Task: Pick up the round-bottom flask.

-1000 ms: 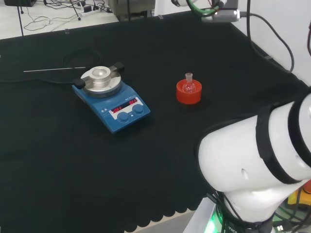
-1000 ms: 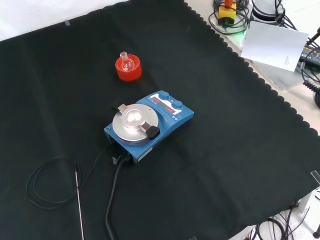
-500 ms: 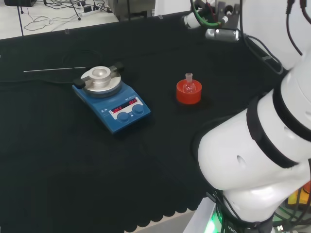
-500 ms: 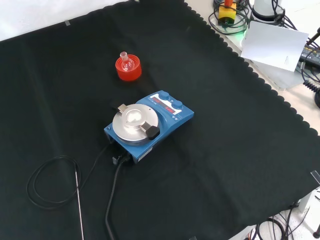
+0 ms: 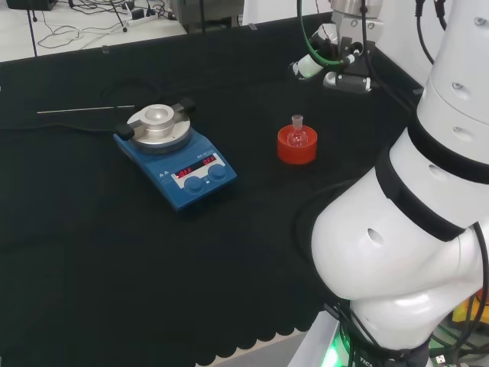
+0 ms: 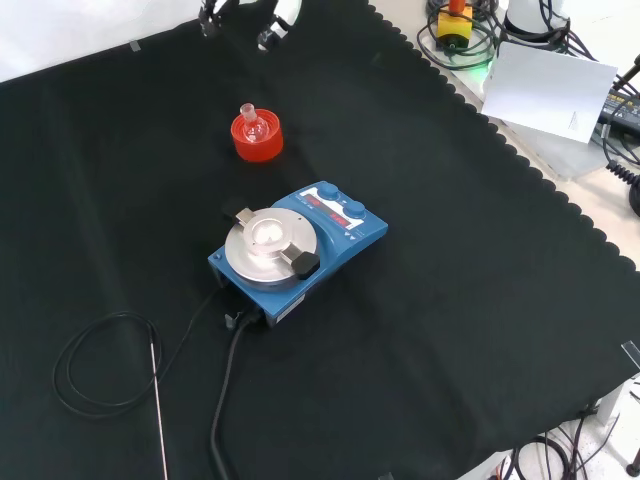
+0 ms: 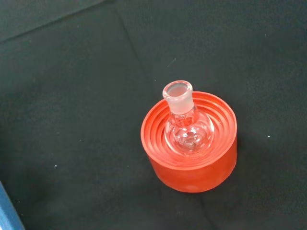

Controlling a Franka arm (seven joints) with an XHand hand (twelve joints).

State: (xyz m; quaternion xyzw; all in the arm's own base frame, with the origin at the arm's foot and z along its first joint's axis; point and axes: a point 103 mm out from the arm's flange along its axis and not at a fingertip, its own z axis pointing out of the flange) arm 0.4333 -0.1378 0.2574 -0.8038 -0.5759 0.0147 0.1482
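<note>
A small clear round-bottom flask (image 5: 296,134) stands upright, neck up, in a red ribbed stand (image 5: 296,148) on the black cloth. The front view has the flask (image 6: 250,124) and its stand (image 6: 257,142) at the upper left. Close up in the wrist view, the flask (image 7: 188,128) sits in the middle of the stand (image 7: 192,153) and looks empty. The hand (image 5: 345,76) hangs with the arm's cabled end above and to the right of the flask in the head view, apart from it. Parts of the hand (image 6: 272,20) show at the front view's top edge, beyond the flask.
A blue hotplate stirrer (image 5: 177,157) with a round metal top stands left of the flask in the head view, nearer the camera in the front view (image 6: 298,248). A thin metal rod (image 6: 158,410) and a looped black cable (image 6: 95,365) lie beyond it. The arm's white links (image 5: 405,245) stand at the head view's right.
The arm has swung round and its end has come down toward the flask from the head view's upper right. Parts of the hand have come in at the front view's top. The flask has not moved.
</note>
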